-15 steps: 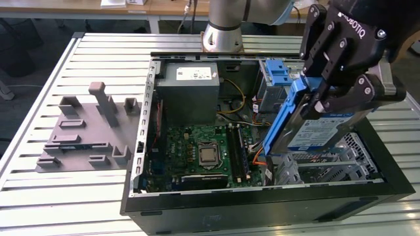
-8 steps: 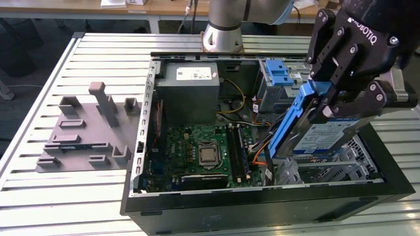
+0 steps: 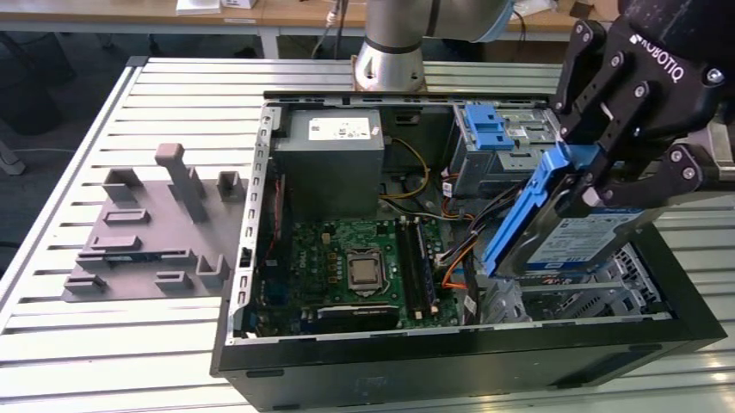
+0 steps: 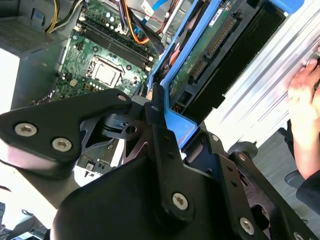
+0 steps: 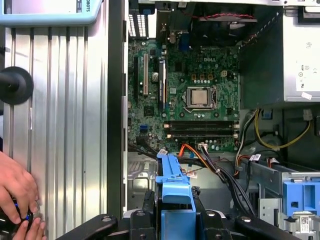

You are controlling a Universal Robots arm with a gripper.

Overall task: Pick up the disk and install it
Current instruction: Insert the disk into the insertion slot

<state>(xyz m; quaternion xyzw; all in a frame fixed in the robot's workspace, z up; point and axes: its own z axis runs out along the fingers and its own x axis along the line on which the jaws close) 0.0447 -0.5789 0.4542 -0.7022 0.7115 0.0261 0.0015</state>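
One drive, one tool: your gripper (image 3: 580, 176) is clamped on the disk (image 3: 580, 241), its black fingers pinching the blue carrier frame at the upper end. The disk hangs tilted on edge over the open computer case (image 3: 460, 361), at the exterior view's right. Its lower end dips toward the metal drive cage (image 3: 574, 297) inside the case.

You can see a blue-and-white label on the disk's silver face in the exterior view, but its print is too small to make out. In the second wrist view the disk (image 4: 210, 42) shows its green circuit side and connector. In the first wrist view its blue frame (image 5: 172, 180) stands up from the gripper (image 5: 175, 222).

A white sticker sits on the grey power supply (image 3: 333, 163), which lies near the case's rear wall. The motherboard (image 3: 356, 267) lies flat on the case floor with its silver processor bare. Orange, yellow and black cables run between it and the drive bays. A second blue carrier (image 3: 488, 129) is seated in a bay beside the power supply.

The case rests on a slatted aluminium table (image 3: 172, 86). A grey fixture plate (image 3: 150, 232) with upright blocks lies beside the case on the exterior view's left. The arm's base (image 3: 391, 52) stands behind the case, and wooden desks (image 3: 115, 13) line the background. A person's hand (image 5: 17, 195) rests on the table beside the case.
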